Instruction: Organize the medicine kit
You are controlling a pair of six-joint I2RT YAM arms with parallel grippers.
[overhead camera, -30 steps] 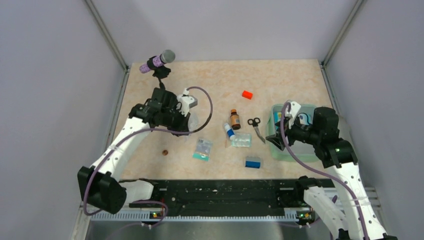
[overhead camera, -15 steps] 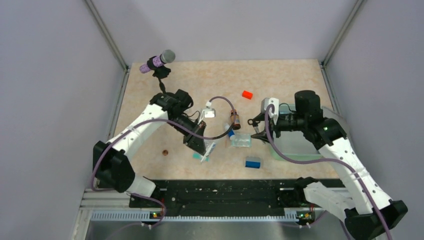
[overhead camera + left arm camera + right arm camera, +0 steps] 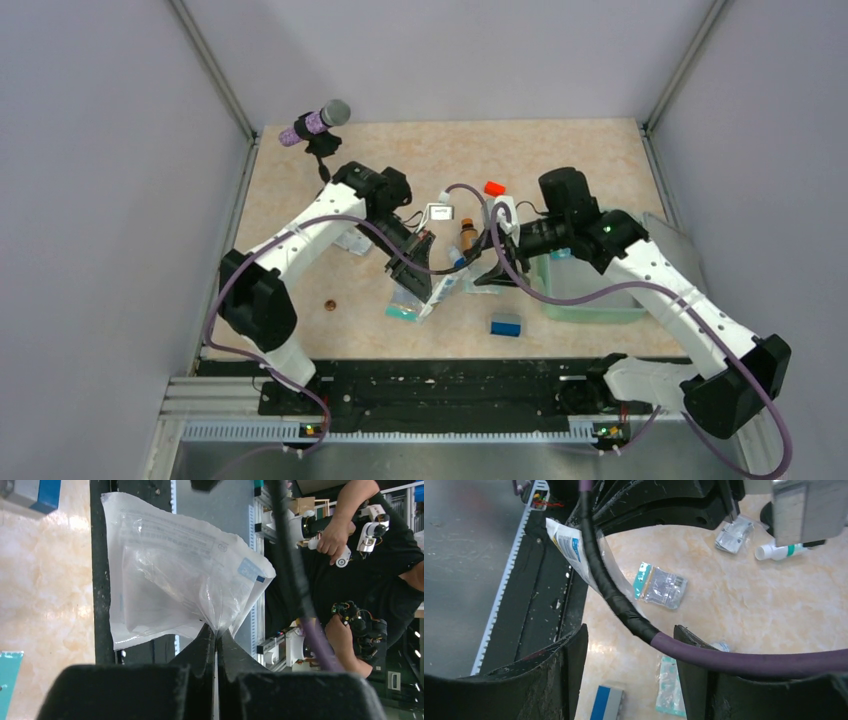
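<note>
The left gripper (image 3: 216, 636), well left of the kit (image 3: 590, 300), is clamped on the edge of a clear bag (image 3: 170, 580). The right gripper (image 3: 630, 630) hangs just left of the kit, jaws apart, gripping nothing. The kit sits on the table (image 3: 560, 160), partly under the right arm (image 3: 650, 270).

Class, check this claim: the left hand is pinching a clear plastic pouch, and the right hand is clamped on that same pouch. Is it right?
Not quite. The left hand is pinching the clear plastic pouch, but the right hand is open and grips nothing; its fingers stand apart in the right wrist view.
</note>
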